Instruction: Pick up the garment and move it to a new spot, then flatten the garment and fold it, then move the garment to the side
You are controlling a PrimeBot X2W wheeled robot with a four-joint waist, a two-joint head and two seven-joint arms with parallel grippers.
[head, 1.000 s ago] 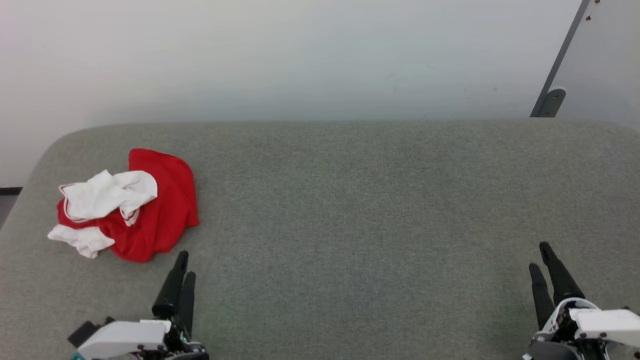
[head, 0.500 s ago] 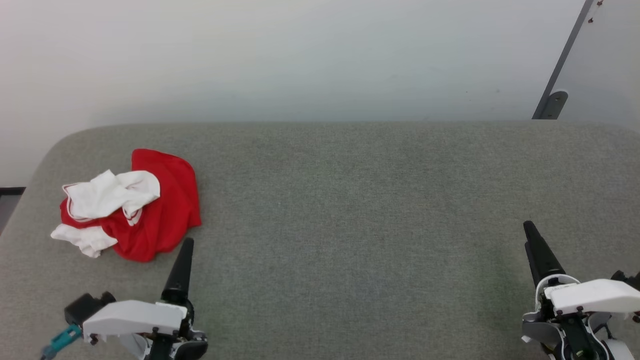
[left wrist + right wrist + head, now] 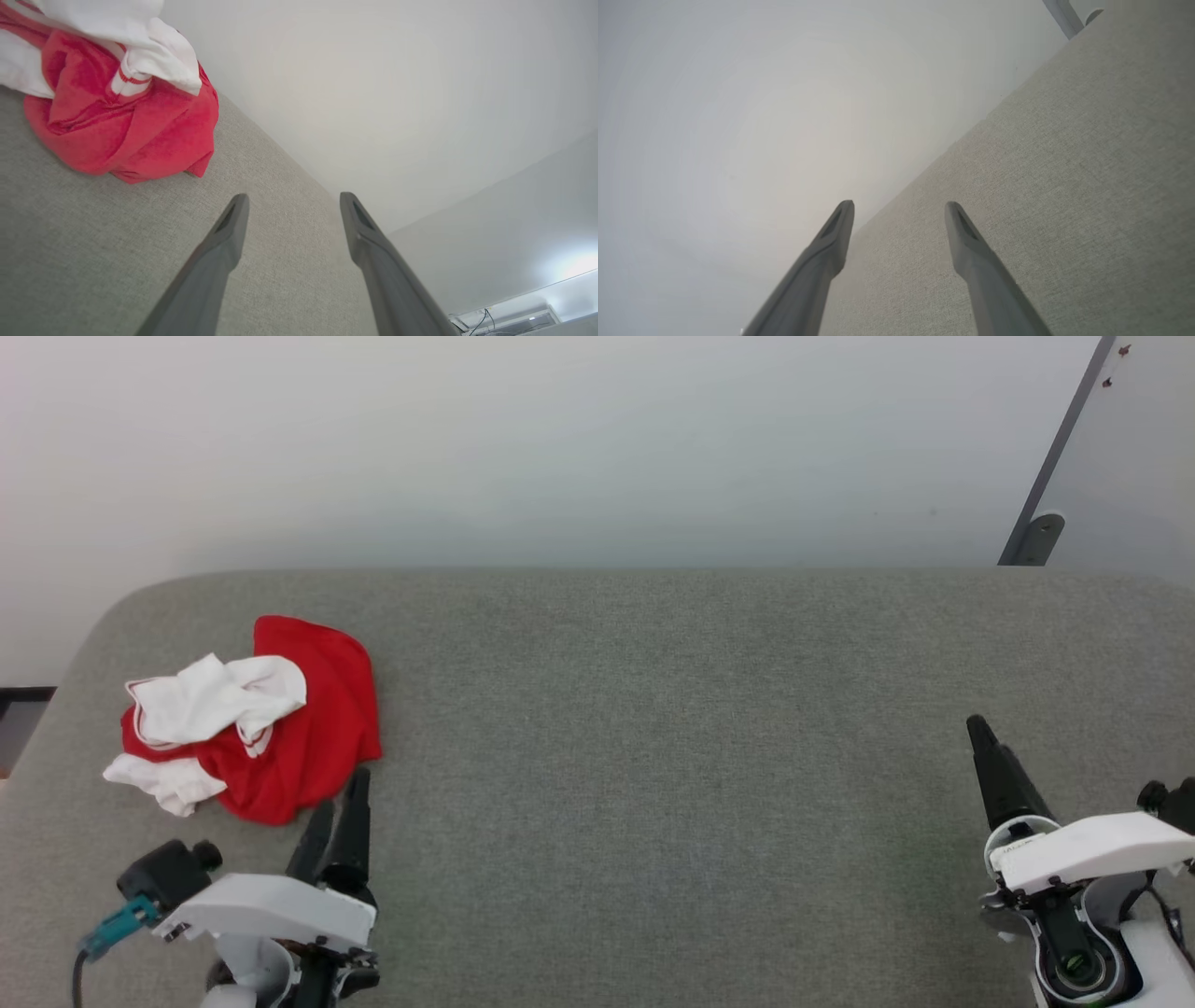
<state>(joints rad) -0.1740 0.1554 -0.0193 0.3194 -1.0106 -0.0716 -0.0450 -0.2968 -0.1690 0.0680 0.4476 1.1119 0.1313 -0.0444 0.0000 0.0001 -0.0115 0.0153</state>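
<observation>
The garment [image 3: 299, 737] lies crumpled at the left end of the grey padded table [image 3: 653, 728], red cloth with white sleeves bunched on top. In the left wrist view the garment [image 3: 140, 121] fills the upper left corner, a striped trim band showing on a white cuff. My left gripper [image 3: 341, 793] stands open just below the garment's near edge, its fingertips [image 3: 236, 205] short of the cloth and holding nothing. My right gripper [image 3: 976, 733] hovers open over the table's right end, far from the garment; its fingers [image 3: 957, 219] are empty.
A pale wall [image 3: 560, 448] runs behind the table's far edge. A grey metal bar with a foot [image 3: 1036, 537] leans at the back right. The table's left corner is rounded, with dark floor [image 3: 19, 705] beside it.
My left gripper has moved up toward the garment's near edge and turned so both fingers show apart. My right gripper has moved forward over the table. The camera has shifted slightly.
</observation>
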